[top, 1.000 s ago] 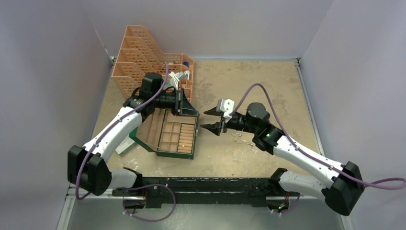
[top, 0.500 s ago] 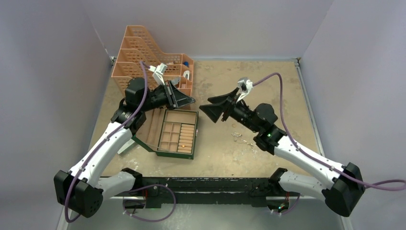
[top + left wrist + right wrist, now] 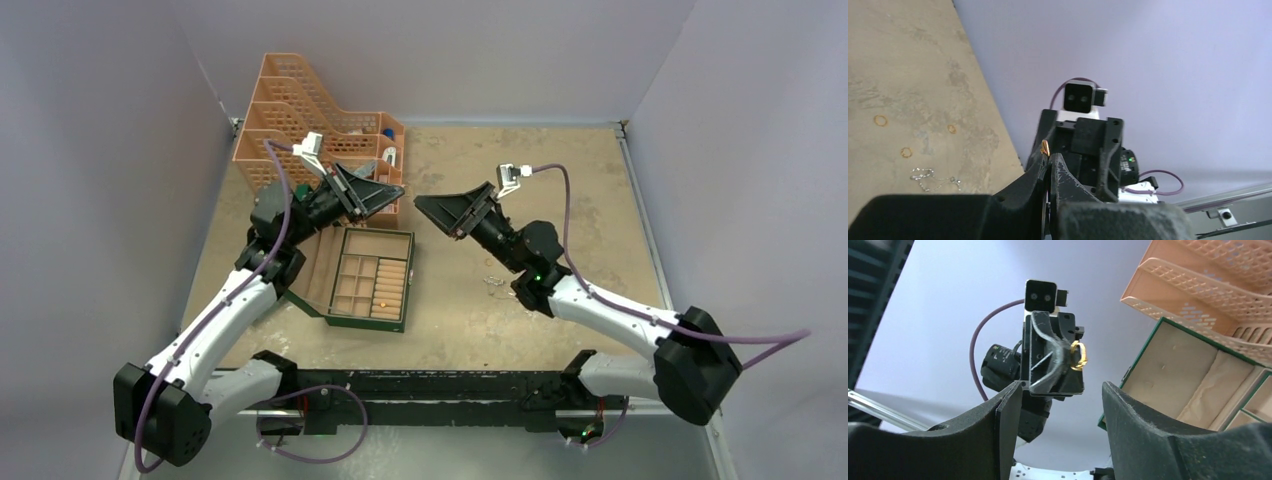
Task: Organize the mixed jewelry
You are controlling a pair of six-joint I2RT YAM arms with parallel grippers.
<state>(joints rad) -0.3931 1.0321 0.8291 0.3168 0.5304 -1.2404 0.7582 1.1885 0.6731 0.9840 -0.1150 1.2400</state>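
Within left tool [image 3: 1048, 159], one gold ring [image 3: 1045, 148]

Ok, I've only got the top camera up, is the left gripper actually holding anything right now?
Observer: Yes. The right wrist view shows a gold ring pinched at the tips of the shut left gripper.
Operator: And the right gripper, anything in it?
Observer: No. The right gripper is open with nothing between its fingers, and it points at the left one.
Operator: How many rings are loose on the table?
Observer: The left wrist view shows three loose gold rings lying apart on the table, with a silvery chain near them.
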